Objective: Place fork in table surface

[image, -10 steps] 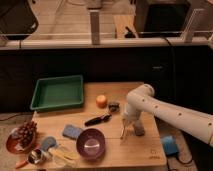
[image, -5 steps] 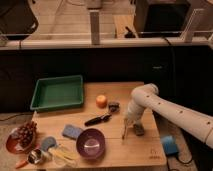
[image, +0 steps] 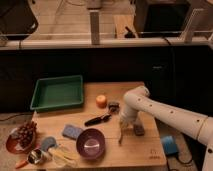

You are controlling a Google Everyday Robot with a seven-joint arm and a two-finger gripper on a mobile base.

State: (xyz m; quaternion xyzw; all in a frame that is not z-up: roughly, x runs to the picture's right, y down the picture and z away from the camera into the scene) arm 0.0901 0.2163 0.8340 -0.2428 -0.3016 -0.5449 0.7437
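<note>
On the surface, right of the bowl: the hand (image: 124,122) hangs at the end of the white arm (image: 165,114), low over the wooden surface (image: 144,150), between the purple bowl (image: 91,144) and a grey bar (image: 138,130).
Hand: starting to open around the top end of the fork (image: 120,135), which hangs near upright beneath it.
Fork: not yet laid down. It points tip down, with the tip very near the surface or just touching it; I cannot tell which.
Just changed: over the last second the hand has sunk a little and the fork's tip now sits lower. The arm's elbow has shifted slightly. Everything else on the surface lies as it did.
Meaning for the task: this looks like the lowering step, nearly finished. Letting go, so that the fork rests flat, has just begun.
Landing spot: bare wood, with the grey bar just beside it.
Green tray (image: 56,106): at the back left, well apart from the hand; nothing shows inside.
Purple bowl: looks empty.
Plate (image: 10,144): at the left edge, carrying dark grapes (image: 26,132).
Black-handled tool (image: 97,120): flat on the surface, near the hand but clear of it.
</note>
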